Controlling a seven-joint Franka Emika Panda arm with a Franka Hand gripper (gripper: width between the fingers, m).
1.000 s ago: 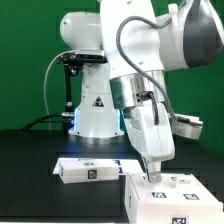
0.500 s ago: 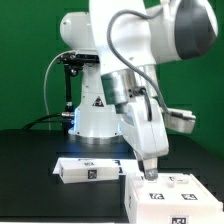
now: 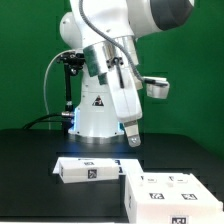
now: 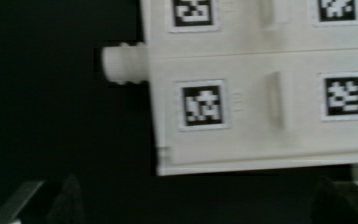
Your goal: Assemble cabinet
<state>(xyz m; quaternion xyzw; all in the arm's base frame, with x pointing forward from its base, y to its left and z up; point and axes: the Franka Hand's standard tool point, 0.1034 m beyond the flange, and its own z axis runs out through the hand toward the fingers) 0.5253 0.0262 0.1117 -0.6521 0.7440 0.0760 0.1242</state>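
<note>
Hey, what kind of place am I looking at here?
Most likely a robotics lab test bench: a white robot arm on a black table, a plain green backdrop, and white cabinet parts bearing square marker tags.

Green backdrop, black desk, a dark stand at the rear.
A plain green backdrop (image 3: 25, 50) fills the upper part of the exterior frame on both sides. Below it, a matte black desk (image 3: 25, 165) spans the lower part. At centre left a thin black stand (image 3: 68, 90) rises upright with a small dark fitting at its top, and a thin pale cable (image 3: 46, 105) curves down beside it toward the desk. In the wrist view the desk shows only as plain black surface.
</note>
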